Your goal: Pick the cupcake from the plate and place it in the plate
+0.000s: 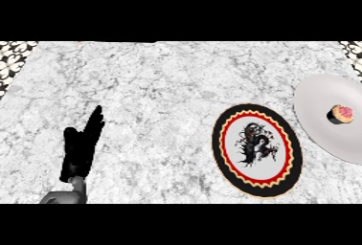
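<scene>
Resting at the near left, the left hand point(78, 155) holds its fingers straight, gripping nothing. Right of it lies a black-rimmed patterned plate point(280, 154). Farther right, the cupcake point(341, 114) sits on a white plate point(317, 109).

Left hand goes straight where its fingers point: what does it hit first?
Nothing that shows. The left hand points away from the robot, tilted slightly right, over bare counter to its far edge. The patterned plate, the white plate and its cupcake lie well to the right. Its height is unclear.
</scene>
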